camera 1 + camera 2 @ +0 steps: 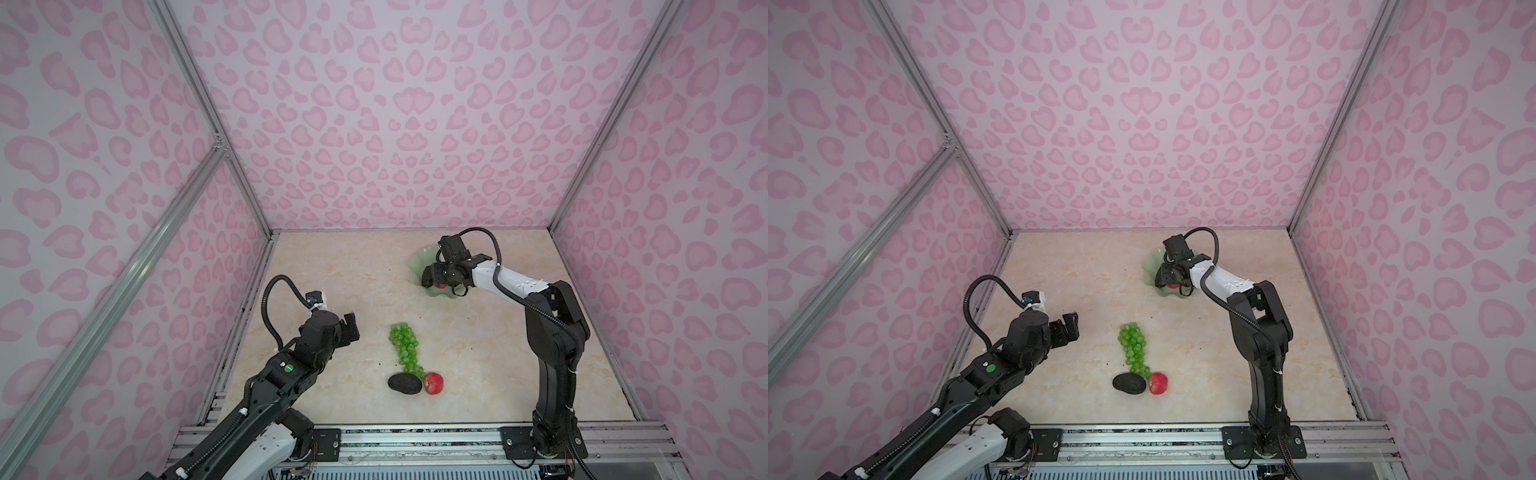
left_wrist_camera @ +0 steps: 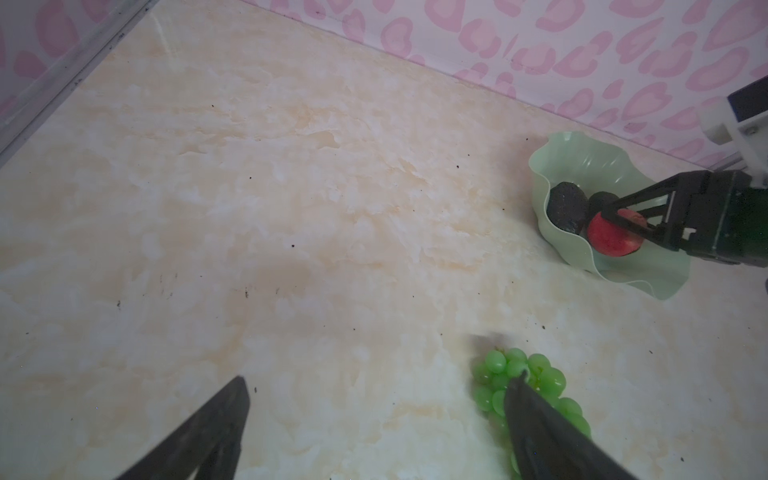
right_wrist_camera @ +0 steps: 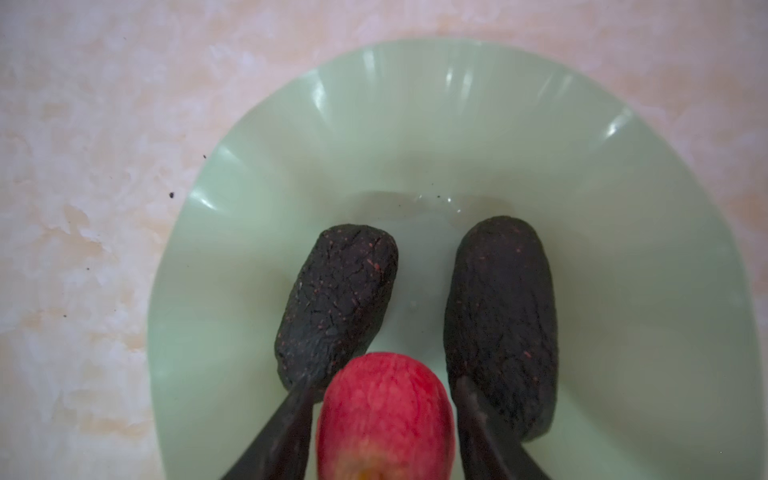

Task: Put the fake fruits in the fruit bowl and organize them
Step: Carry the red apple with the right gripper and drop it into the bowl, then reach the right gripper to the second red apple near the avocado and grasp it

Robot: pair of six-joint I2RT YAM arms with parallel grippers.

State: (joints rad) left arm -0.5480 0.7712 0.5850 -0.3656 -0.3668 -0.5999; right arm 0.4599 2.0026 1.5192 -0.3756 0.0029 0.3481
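Left arm (image 1: 266, 386): slants up and forward from its base at the front left, raised in the air. Left gripper (image 2: 380, 378) points toward the middle, jaws wide apart. Right arm (image 1: 548, 345): lower link stands near upright, elbow bent, white forearm (image 1: 513, 281) reaches left and toward the back. Right gripper (image 3: 384, 384) is angled down, fingers (image 3: 286, 428) flanking a red apple (image 3: 384, 419). Can't tell if they press on it.
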